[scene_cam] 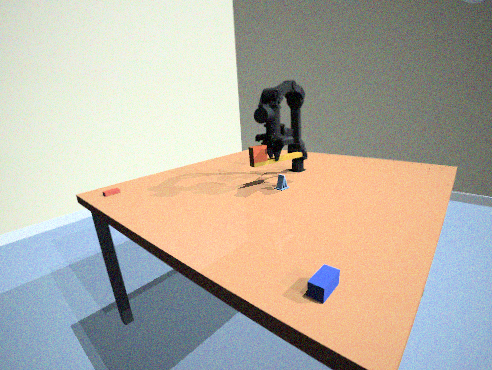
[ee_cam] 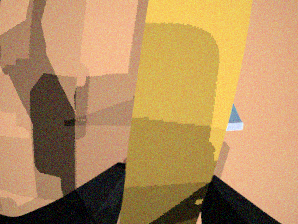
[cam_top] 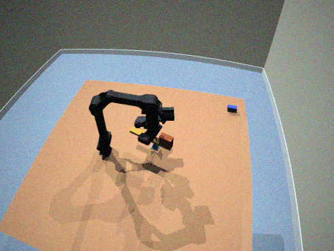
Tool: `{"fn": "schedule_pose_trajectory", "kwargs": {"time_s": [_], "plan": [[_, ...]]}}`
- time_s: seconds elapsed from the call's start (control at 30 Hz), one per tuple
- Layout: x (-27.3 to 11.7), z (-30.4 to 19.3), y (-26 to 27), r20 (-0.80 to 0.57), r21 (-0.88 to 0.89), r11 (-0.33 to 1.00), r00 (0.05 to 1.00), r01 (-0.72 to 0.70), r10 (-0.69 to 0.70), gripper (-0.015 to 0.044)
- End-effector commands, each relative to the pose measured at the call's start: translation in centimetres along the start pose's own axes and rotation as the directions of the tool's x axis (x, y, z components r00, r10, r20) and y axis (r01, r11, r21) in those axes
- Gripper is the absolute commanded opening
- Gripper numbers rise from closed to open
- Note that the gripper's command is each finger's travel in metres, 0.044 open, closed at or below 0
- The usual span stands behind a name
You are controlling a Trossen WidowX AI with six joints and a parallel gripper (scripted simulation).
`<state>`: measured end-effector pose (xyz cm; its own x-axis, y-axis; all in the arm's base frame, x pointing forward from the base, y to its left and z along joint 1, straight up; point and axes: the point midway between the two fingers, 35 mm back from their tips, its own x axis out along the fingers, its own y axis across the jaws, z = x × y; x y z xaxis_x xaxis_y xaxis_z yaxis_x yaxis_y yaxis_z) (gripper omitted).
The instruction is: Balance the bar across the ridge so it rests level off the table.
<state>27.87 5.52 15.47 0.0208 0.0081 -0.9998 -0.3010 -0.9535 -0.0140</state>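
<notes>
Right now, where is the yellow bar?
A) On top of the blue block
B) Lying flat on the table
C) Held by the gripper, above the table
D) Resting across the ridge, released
C: the exterior view shows the yellow bar raised off the table, in the gripper.

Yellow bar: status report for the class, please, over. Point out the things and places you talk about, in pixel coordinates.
End effector (cam_top: 150, 133) (scene_cam: 275, 156) (ee_cam: 165, 179) shut on yellow bar (cam_top: 136, 131) (scene_cam: 290, 158) (ee_cam: 175, 100). Bar aloft, red-orange block (cam_top: 166, 140) (scene_cam: 258, 155) at one end, not yet resting on blue ridge (cam_top: 155, 146) (scene_cam: 282, 183) (ee_cam: 235, 117). No obstruction seen between them.

Yellow bar (cam_top: 136, 131) (scene_cam: 289, 158) (ee_cam: 175, 100) — red block at one end, raised, blue ridge (cam_top: 155, 146) (scene_cam: 282, 183) (ee_cam: 234, 119) — upright
</notes>
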Motion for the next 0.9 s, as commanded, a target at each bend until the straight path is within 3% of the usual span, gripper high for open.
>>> {"fn": "schedule_pose_trajectory", "kwargs": {"time_s": [0.0,0.33,0.87], "plan": [[-0.1,0.9,-0.9,-0.003,-0.049,0.999,1.0,-0.002,0.002,0.0],[-0.2,3.5,-3.3,0.0,-0.192,0.981,1.0,0.0,0.0,0.0],[2.0,3.6,-3.4,0.0,-0.196,0.981,1.0,0.0,0.0,0.0]]}}
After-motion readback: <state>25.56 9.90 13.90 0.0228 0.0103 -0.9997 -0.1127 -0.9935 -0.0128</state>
